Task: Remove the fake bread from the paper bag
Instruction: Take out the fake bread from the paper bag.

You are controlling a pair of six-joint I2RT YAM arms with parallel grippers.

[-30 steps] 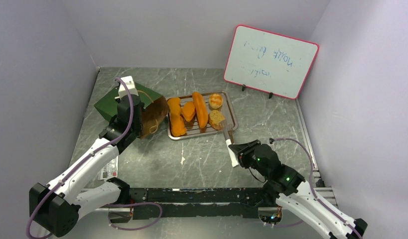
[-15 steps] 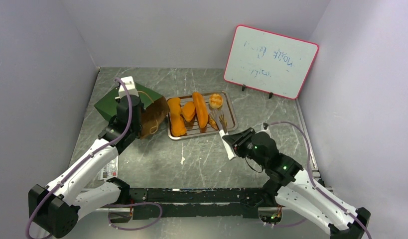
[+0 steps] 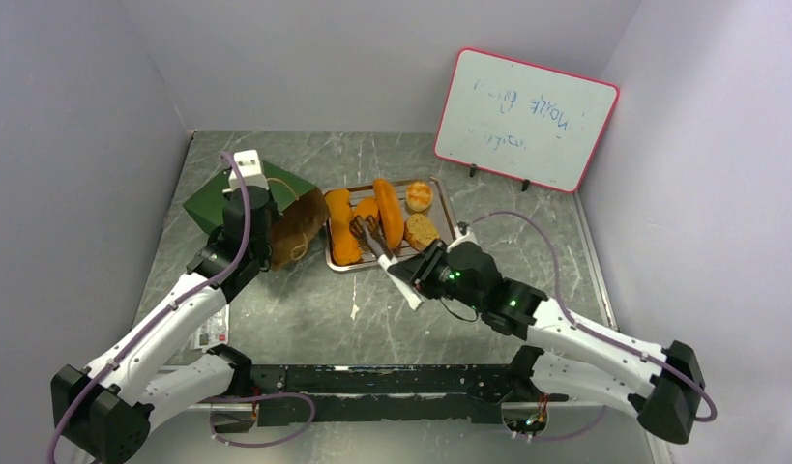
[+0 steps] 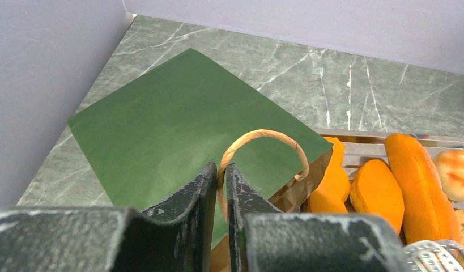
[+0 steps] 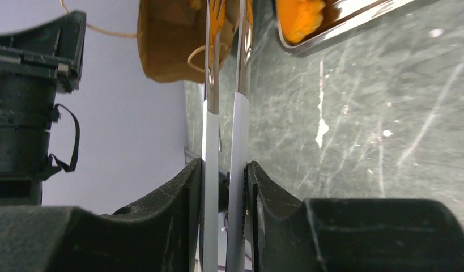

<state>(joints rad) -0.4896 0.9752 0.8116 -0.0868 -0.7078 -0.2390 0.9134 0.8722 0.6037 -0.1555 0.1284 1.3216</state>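
Observation:
The paper bag (image 3: 218, 198) lies on its side, dark green on top, with its brown mouth (image 3: 300, 227) facing the tray. My left gripper (image 4: 222, 170) is shut on the bag's tan cord handle (image 4: 263, 135) and sits above the bag (image 3: 261, 188). Several pieces of fake bread lie on the metal tray (image 3: 450, 217): a long loaf (image 3: 389, 213), another loaf (image 3: 341, 237), a round bun (image 3: 419, 195). My right gripper (image 5: 225, 170) is shut on the white-wrapped handles of metal tongs (image 3: 377, 242). The tongs' tips hover over the tray's left half, pointing at the bag mouth (image 5: 173, 45).
A pink-framed whiteboard (image 3: 524, 118) stands at the back right. A white card (image 3: 210, 329) lies near the left arm. Grey walls close in both sides. The left wrist view shows the tray's breads (image 4: 377, 192) just right of the bag.
My right arm has swung left with the tongs, from the tray's right end to over its left half, near the bag mouth. The left gripper has stayed on the handle.

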